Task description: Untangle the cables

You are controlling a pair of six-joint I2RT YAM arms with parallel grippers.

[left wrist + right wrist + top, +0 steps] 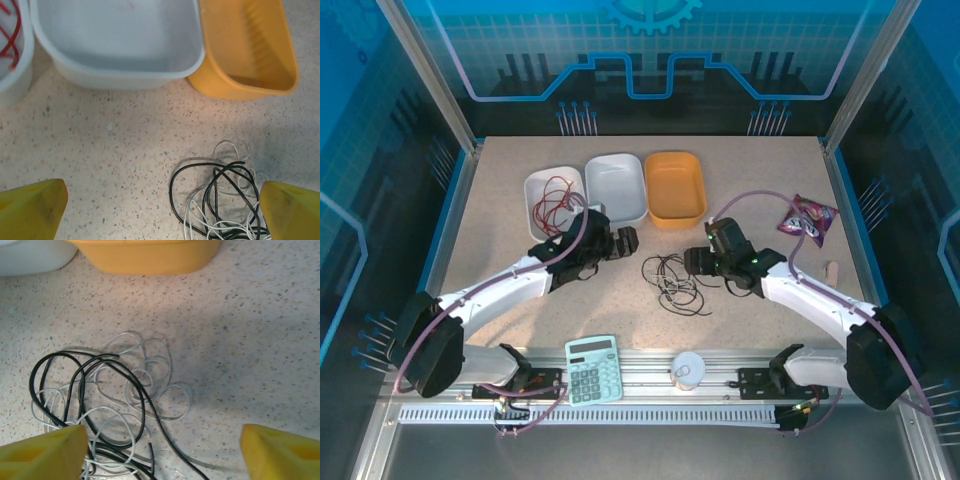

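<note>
You have three trays on the counter [760, 170]: a white tray [532, 185], a pale grey tray [617, 187] and an orange tray [675, 187]. By colour you can count three cables: one red cable [556, 203], one black cable [142, 405] and what looks like one white cable [165, 365], though its loops overlap too much to be sure. There is also one calculator [593, 369], one snack packet [808, 219] and one round white object [687, 371]. Two arms carry the left end effector [160, 215] and the right end effector [162, 452].

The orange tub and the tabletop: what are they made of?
The orange tub looks like moulded plastic: smooth, slightly glossy, rounded rim. The tabletop is matte beige with dark specks, perhaps stone-effect laminate or composite; the look leaves that open.
</note>
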